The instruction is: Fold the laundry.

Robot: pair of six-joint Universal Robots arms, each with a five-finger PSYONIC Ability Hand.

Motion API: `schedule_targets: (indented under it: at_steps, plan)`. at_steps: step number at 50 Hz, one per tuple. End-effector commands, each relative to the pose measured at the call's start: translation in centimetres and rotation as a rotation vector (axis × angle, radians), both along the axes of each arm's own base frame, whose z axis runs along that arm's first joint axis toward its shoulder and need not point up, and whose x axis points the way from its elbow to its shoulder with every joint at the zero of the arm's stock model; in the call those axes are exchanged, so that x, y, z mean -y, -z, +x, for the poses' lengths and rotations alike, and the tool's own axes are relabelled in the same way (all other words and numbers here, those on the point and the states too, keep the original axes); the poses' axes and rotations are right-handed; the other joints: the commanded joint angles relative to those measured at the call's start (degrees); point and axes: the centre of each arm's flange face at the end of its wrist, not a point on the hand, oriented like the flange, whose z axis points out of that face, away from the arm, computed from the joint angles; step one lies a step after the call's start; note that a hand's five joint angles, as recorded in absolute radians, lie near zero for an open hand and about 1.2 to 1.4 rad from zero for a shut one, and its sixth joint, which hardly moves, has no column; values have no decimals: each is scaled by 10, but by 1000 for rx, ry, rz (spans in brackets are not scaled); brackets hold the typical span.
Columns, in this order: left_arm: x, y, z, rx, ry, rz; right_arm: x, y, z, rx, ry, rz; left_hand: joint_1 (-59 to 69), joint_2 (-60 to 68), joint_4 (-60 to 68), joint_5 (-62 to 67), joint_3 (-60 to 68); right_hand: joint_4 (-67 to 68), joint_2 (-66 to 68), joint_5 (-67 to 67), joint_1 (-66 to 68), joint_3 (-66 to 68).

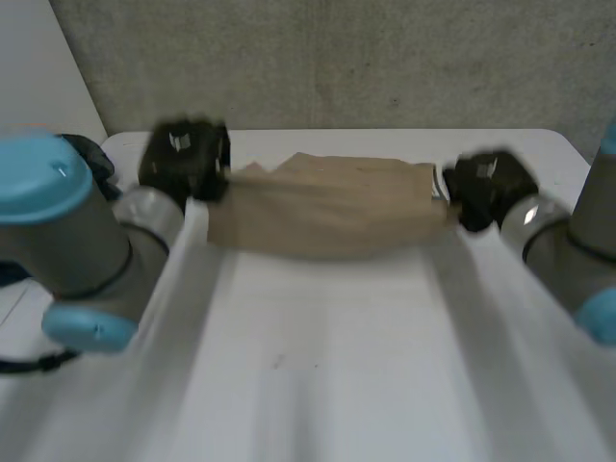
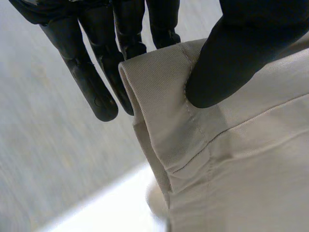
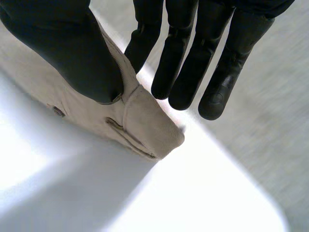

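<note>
A beige garment (image 1: 327, 207) hangs stretched between my two hands above the far half of the white table (image 1: 318, 356). My left hand (image 1: 185, 159) holds its left end: in the left wrist view the thumb (image 2: 231, 58) presses the beige garment's hemmed edge (image 2: 164, 96) against the fingers (image 2: 87, 72). My right hand (image 1: 489, 188) holds the right end. There the thumb (image 3: 67, 48) pinches the beige garment's waistband corner (image 3: 145, 125), with a button and a buttonhole, against the fingers (image 3: 188, 63).
A grey wall (image 1: 337, 58) rises behind the table's far edge. A dark object (image 1: 91, 154) lies at the far left, behind my left arm. Both forearms reach forward along the table's sides.
</note>
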Motion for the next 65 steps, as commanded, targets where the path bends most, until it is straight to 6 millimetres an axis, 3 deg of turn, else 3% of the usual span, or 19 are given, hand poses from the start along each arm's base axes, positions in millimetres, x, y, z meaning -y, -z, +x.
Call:
schedule_targets:
  at_steps: [1, 6, 8, 11, 15, 19, 24, 35, 38, 44, 55, 61, 64, 65]
  plan:
    - [-32, 57, 8, 209, 32, 163, -30, 47, -10, -108, -24, 141, 152, 113, 112, 129, 116, 120, 132, 134, 238, 129]
    - [-56, 64, 3, 322, 87, 164, -38, 52, -12, -138, -34, 174, 152, 113, 112, 129, 116, 120, 132, 134, 238, 129]
    - [-70, 56, 6, 370, 110, 154, -46, 50, -14, -187, -53, 199, 152, 113, 112, 129, 116, 120, 132, 134, 238, 129]
    - [-85, 49, 12, 434, 131, 161, -63, 33, -21, -284, -91, 212, 152, 113, 112, 129, 116, 120, 132, 134, 238, 129]
    - [-117, 51, 25, 588, 196, 246, -90, 20, -33, -436, -161, 271, 152, 113, 112, 129, 116, 120, 132, 134, 238, 129]
    - [-163, 60, 41, 784, 325, 400, -115, 16, -49, -566, -225, 358, 152, 113, 112, 129, 116, 120, 132, 134, 238, 129]
    - [-169, 57, 37, 788, 348, 364, -117, 14, -58, -596, -224, 362, 152, 113, 112, 129, 116, 120, 132, 134, 238, 129]
    - [-128, 54, 13, 712, 291, 232, -102, 14, -53, -502, -175, 301, 152, 113, 112, 129, 116, 120, 132, 134, 238, 129]
    - [-102, 50, -1, 670, 258, 168, -81, 6, -47, -428, -119, 217, 152, 113, 112, 129, 116, 120, 132, 134, 238, 129]
    - [-47, 39, -25, 570, 176, 16, -32, 10, -35, -277, -33, 157, 152, 113, 112, 129, 116, 120, 132, 134, 238, 129]
    - [55, 45, -74, 418, 45, -277, 46, 16, -6, -264, 130, -63, 152, 113, 112, 129, 116, 120, 132, 134, 238, 129]
    - [94, 65, -96, 388, 18, -365, 89, 37, 12, -229, 147, -179, 152, 113, 112, 129, 116, 120, 132, 134, 238, 129]
    - [103, 77, -99, 391, 16, -379, 106, 57, 19, -227, 130, -219, 152, 113, 112, 129, 116, 120, 132, 134, 238, 129]
    - [104, 87, -100, 395, 19, -375, 109, 63, 20, -227, 128, -226, 108, 70, 68, 86, 73, 62, 74, 76, 181, 71]
